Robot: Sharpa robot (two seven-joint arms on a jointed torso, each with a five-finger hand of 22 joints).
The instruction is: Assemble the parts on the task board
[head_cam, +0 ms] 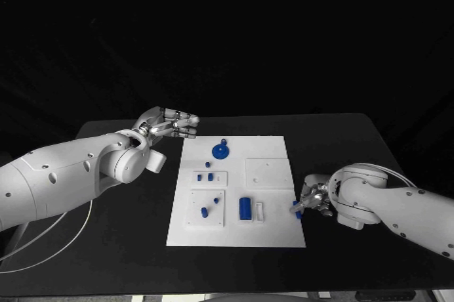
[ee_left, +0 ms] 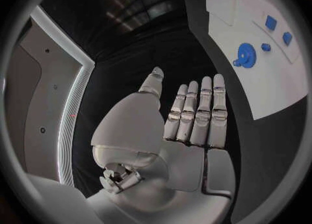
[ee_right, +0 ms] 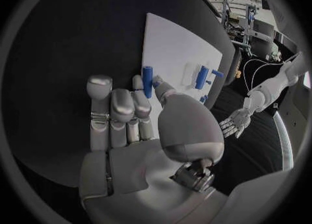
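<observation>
I've got the right hand (head_cam: 312, 200) pinching a blue peg (ee_right: 147, 74) at the board's (head_cam: 269, 233) right edge, presumably for insertion, while the left hand (head_cam: 168, 123) hovers spread and empty off its far-left corner.

white task board (head_cam: 274, 233), flat, table centre | blue parts (head_cam: 220, 151) on it

Bare black table (head_cam: 113, 249) surrounds the white board (head_cam: 274, 233); blue parts (head_cam: 244, 209) crowd its left half, the right half holds a white plate, a blue cylinder and a small white tray.
</observation>
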